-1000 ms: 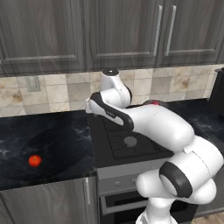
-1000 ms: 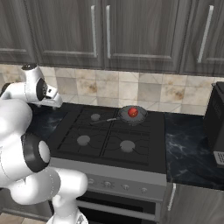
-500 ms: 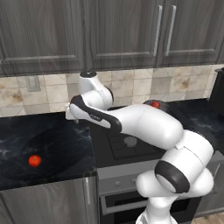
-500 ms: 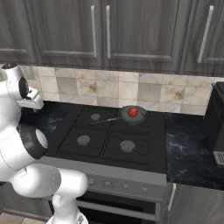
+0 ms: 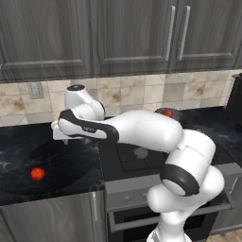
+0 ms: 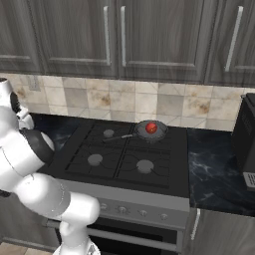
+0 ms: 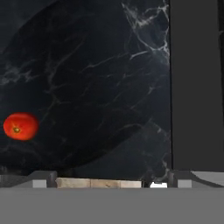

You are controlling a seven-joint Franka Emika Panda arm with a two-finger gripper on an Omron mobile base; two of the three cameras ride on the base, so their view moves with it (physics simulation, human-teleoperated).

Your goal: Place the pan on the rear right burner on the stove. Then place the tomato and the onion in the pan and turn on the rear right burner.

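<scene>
Spread wide and holding nothing, the two-finger pincer hangs over the black marbled worktop left of the stove in the left base view, the white arm reaching out low across the stove's left edge. Below and left of it, near the worktop's front edge, lies the small glossy orange-red tomato, well apart from the fingers. Behind the arm, a red ball shows at the stove's rear right.

From the right base view, the black four-burner gas stove carries the small round dark-grey frying pan on its rear right burner, thin handle pointing left. A dull pinkish-red ball, by my reading the onion, sits inside the pan.

Looking along the hand, the tomato rests on the bare worktop, off to the view's left side and not yet between the finger tips.

As I judge it, the tomato is light, smooth and round, so it may roll or squirt sideways under a pinch. Best to come straight down over it and close gently across its widest middle, with both pads level.
</scene>
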